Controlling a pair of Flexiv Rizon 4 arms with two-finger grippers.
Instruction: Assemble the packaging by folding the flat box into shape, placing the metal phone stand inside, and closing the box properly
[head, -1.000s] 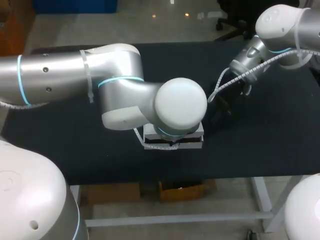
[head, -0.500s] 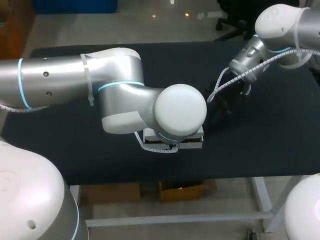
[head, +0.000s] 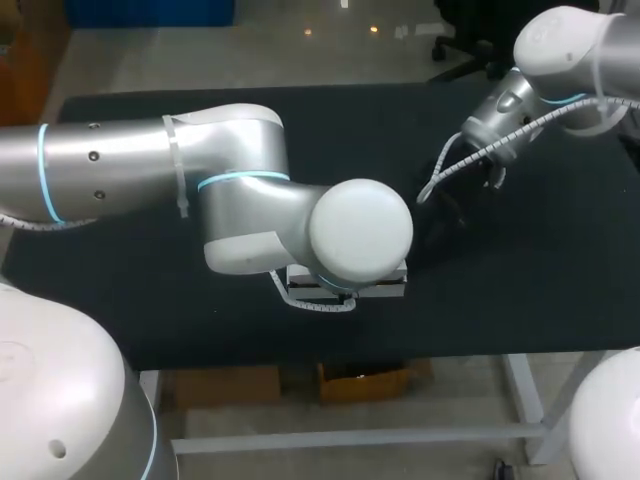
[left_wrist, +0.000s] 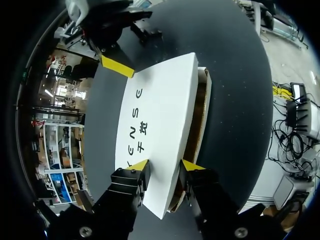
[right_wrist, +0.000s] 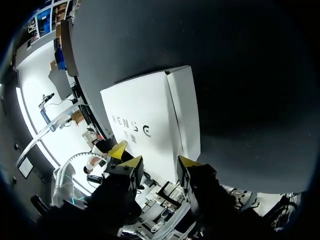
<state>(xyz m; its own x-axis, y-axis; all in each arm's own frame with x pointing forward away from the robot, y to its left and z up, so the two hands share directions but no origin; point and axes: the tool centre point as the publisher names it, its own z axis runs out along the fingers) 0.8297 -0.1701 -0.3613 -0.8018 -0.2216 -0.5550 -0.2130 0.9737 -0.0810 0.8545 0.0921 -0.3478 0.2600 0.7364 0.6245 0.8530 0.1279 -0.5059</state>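
Observation:
The white box (left_wrist: 160, 115) lies flat on the black table (head: 520, 290), printed lid up, with a brown cardboard gap along one long side. My left gripper (left_wrist: 165, 167) is open at its near end, one yellow tip on the lid and the other over the brown edge. In the head view my left arm hides most of the box (head: 397, 277). My right gripper (right_wrist: 159, 162) is part open behind and to the right of the box (right_wrist: 150, 120). Its fingertips are clear of the box. The phone stand shows in no view.
The table stretches bare to the right of the box and toward its front edge (head: 480, 352). My left arm's elbow and wrist (head: 300, 220) hang low over the table's middle.
My left arm has shifted slightly toward the table's front, covering more of the box in the head view. The right arm has hardly moved.

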